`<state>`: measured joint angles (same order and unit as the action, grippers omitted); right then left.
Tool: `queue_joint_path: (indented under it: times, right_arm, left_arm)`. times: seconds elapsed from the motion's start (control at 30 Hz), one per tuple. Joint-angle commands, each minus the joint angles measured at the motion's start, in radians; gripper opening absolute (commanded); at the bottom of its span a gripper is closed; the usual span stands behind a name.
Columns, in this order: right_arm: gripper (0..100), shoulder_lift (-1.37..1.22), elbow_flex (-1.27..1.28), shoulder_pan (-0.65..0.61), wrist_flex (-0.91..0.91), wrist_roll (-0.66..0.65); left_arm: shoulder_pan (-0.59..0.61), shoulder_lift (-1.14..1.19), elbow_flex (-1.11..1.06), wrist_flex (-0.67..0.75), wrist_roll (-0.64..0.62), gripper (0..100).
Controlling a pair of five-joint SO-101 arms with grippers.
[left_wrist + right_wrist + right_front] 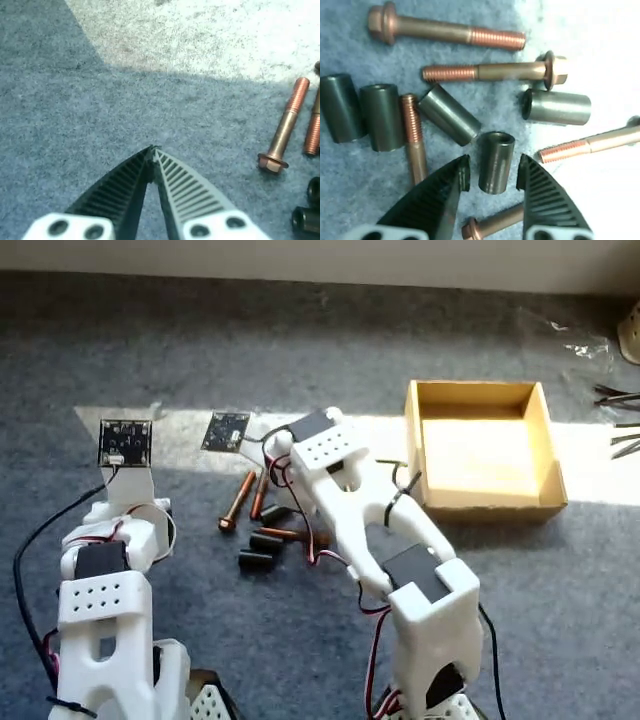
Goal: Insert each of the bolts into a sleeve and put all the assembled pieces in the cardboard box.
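Right gripper, jaws parted, straddles one sleeve lying on the carpet near the cardboard box. Closing squarely at the sleeve's mid-length should avoid nipping the neighbouring bolt. Left gripper, pinched shut and empty, sits farther from the box than the sleeve.

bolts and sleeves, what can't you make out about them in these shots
- High view: the right arm covers part of the pile, so its full count is unsure.
- Right wrist view: one bolt has its head behind a finger of the claw; another bolt is cut off by the claw and the frame edge.
- Left wrist view: two sleeves and an edge bolt run off the frame.
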<state>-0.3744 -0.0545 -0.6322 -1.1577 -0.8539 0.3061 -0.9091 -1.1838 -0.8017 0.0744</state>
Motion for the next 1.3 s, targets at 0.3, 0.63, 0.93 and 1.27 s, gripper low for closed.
queue_joint_path:
  times: [0.3,0.63,0.93,1.27]
  right_arm:
    - [15.0,0.008,0.096,0.021,0.071,-0.006]
    - [14.9,-0.059,0.096,0.019,0.073,-0.006]
    - [14.9,-0.147,0.022,0.019,0.108,0.089]
    - [1.3,-0.153,0.028,0.015,0.028,0.086]
  left_arm:
    - [0.015,0.002,0.007,0.023,-0.005,1]
    - [0.015,0.002,0.007,0.023,-0.005,1]
    - [0.015,-0.002,-0.025,0.068,-0.005,1]
    - [0.015,-0.002,-0.028,0.072,-0.005,1]
